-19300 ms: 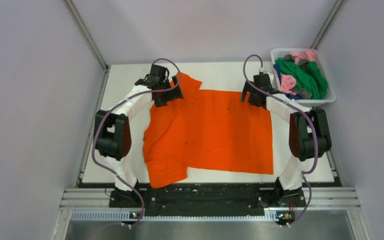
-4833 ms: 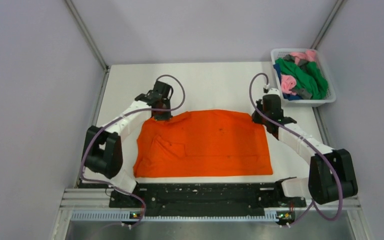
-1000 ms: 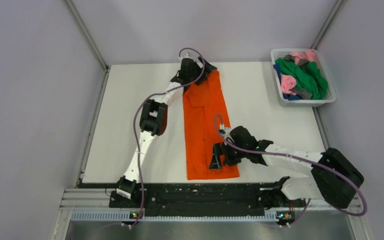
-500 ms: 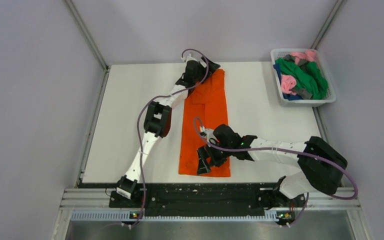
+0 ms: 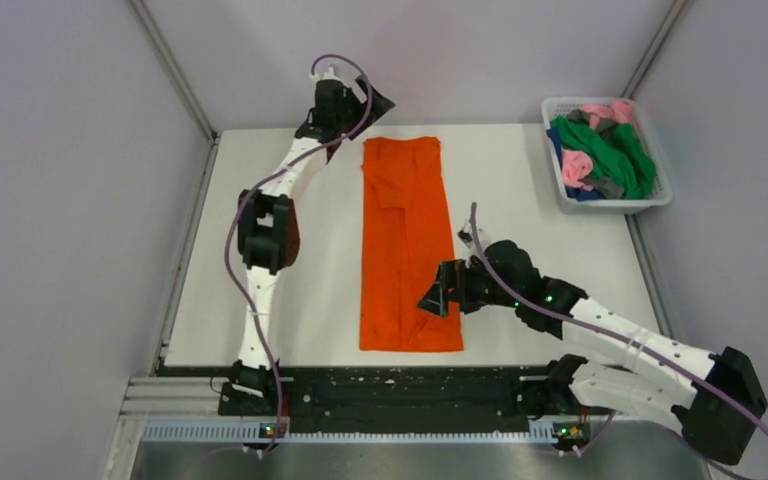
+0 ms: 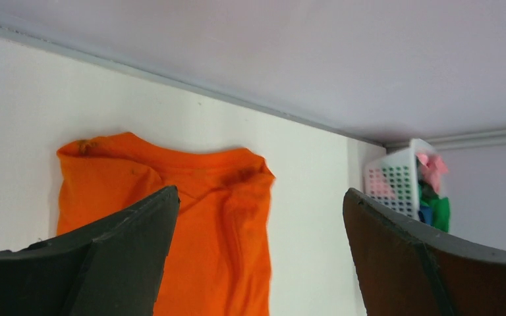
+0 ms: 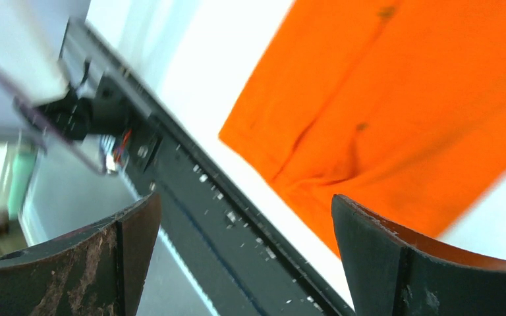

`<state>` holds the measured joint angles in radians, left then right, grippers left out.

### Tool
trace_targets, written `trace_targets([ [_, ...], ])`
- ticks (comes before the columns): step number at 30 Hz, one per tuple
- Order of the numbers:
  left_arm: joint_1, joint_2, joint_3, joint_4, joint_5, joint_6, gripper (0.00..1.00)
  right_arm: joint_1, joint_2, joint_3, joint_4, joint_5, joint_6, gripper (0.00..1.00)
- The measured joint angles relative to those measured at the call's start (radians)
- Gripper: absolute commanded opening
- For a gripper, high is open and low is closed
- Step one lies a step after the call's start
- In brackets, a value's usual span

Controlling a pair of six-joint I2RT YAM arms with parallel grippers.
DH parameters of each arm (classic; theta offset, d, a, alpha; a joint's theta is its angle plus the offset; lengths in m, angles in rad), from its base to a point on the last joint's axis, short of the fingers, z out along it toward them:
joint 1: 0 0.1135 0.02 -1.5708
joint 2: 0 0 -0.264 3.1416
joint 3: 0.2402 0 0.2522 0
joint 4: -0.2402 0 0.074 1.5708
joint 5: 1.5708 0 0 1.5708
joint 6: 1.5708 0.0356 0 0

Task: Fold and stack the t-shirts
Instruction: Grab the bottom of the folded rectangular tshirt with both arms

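The orange t-shirt lies folded into a long narrow strip running from the table's far middle to its near edge. It also shows in the left wrist view and the right wrist view. My left gripper is open and empty, raised at the far edge just left of the strip's far end. My right gripper is open and empty, above the right side of the strip's near part. Other t-shirts, green, pink and blue, lie heaped in the white mesh basket.
The basket stands at the far right corner and shows in the left wrist view. A black rail runs along the table's near edge. Grey walls close in on the left, right and back.
Both grippers have let go of the orange strip and drawn back: the left up and to the left past the far edge, the right to the strip's right side. The strip lies straighter.
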<state>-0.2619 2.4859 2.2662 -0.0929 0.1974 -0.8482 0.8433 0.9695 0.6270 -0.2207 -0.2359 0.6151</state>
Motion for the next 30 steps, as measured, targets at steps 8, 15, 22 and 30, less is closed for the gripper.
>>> trace_targets([
  [8,-0.079,-0.731,-0.684,-0.085,0.017,0.164,0.98,-0.12,-0.029,-0.127,-0.114,0.053,0.102,0.86],
  [15,-0.245,-1.167,-1.366,-0.171,-0.045,0.133,0.97,-0.122,-0.045,-0.217,-0.143,0.047,0.149,0.74],
  [22,-0.378,-1.299,-1.709,-0.314,-0.023,0.006,0.89,-0.122,-0.08,-0.288,-0.129,0.024,0.182,0.55],
  [30,-0.441,-1.436,-1.826,-0.29,-0.003,-0.101,0.6,-0.124,-0.085,-0.356,-0.052,-0.016,0.22,0.43],
])
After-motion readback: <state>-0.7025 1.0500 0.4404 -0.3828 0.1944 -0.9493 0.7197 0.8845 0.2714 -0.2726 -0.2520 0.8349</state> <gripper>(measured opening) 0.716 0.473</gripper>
